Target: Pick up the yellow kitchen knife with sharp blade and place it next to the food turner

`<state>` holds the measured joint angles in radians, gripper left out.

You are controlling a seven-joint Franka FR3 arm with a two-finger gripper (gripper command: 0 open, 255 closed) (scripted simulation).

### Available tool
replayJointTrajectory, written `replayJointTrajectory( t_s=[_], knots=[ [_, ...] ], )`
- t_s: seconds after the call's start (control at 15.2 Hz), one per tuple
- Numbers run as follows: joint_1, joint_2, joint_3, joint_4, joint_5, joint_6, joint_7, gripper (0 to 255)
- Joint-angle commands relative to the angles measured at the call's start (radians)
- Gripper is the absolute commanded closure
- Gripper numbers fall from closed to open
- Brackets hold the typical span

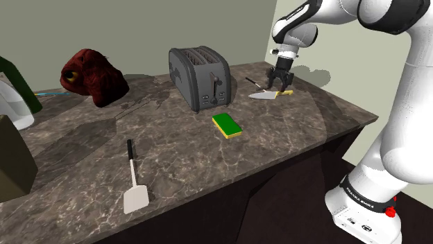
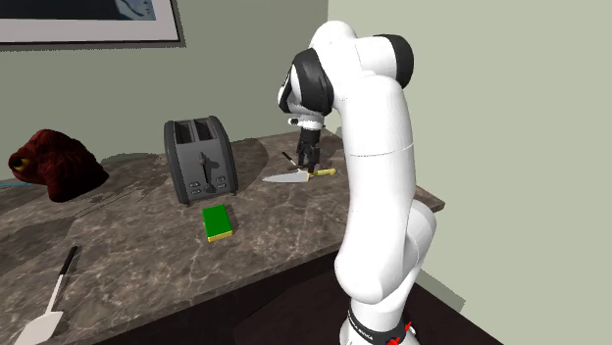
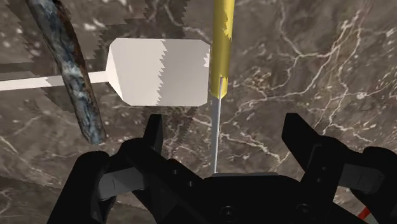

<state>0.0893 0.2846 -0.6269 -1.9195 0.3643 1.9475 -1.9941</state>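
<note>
Zero steps done, by my read. In the shoulder view, left to right: the food turner [image 1: 132,181] lies near the front edge of the worktop [image 1: 187,156], white head toward the camera. The knife [image 1: 268,95] lies well apart from it, at the far right end. The pincer [image 1: 280,88] hangs right over the knife, fingers spread and clamping nothing. In the wrist view the yellow handle [image 3: 221,44] runs ahead of the gap.

To do: close on the knife, lift, carry it across and set it down beside the turner.

Surface: dark veined stone-look top. Left to right it carries a red-brown lump [image 1: 94,75], a grey two-slot toaster [image 1: 200,76] and a green-and-yellow sponge [image 1: 227,125]; the last two sit along the carry path.

Room: plain grey-green wall [image 1: 139,28], with a framed picture [image 2: 88,20] high up in the second exterior view.
</note>
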Motion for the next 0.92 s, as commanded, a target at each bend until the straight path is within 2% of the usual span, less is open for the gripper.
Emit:
replayJointTrajectory(
  t_s=[0.0, 0.33, 0.86],
  knots=[
    [-0.004, 0.015, 0.007, -0.01, 0.014, 0.02, -0.02, 0],
    [-0.001, 0.036, 0.018, -0.047, 0.037, 0.073, -0.035, 0],
    [-0.002, 0.036, 0.018, -0.047, 0.037, 0.073, -0.035, 0]
  ],
)
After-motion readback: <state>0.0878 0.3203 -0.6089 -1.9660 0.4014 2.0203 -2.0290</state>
